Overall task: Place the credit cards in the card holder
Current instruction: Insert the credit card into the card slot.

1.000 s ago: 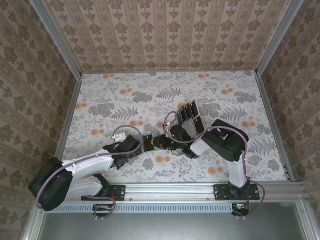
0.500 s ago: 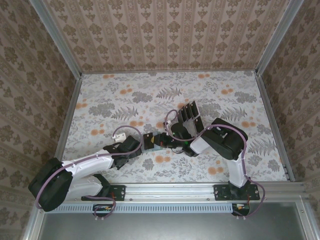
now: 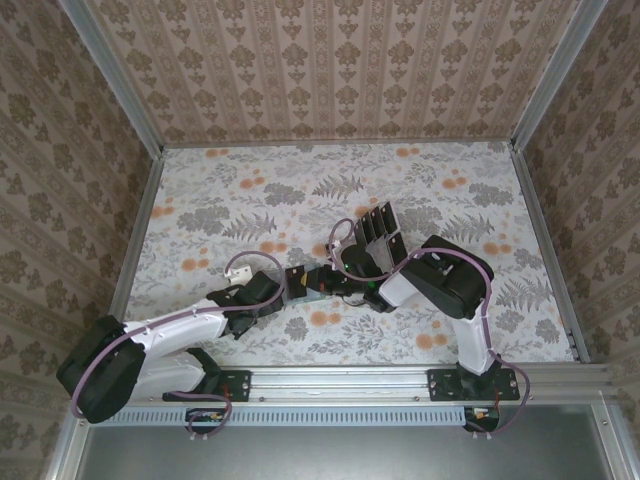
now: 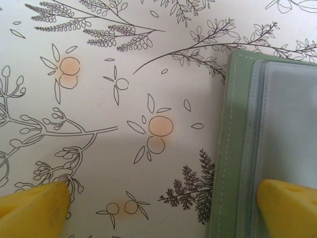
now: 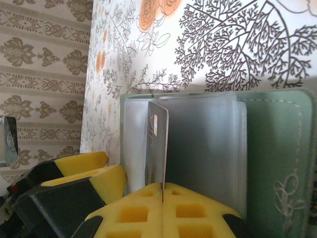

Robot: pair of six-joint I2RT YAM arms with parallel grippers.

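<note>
Pinching one black card [image 5: 156, 141] by its near end, the right gripper [image 5: 162, 187] has its fingers pressed together on it. The card's long axis runs across the way the fingertips point. It stands edge-on against the clear pockets [image 5: 203, 148] of the green card holder [image 5: 277, 163], which lies flat on the table [image 5: 237, 44]. Can't tell if the far end is inside a pocket. The left gripper [image 4: 161, 208] is spread wide, straddling the holder's stitched edge. The right arm is nearer for the insert.

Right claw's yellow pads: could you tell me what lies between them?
A thin, glossy dark credit card, pinched over the flat grey-green card holder, in the right wrist view.
</note>
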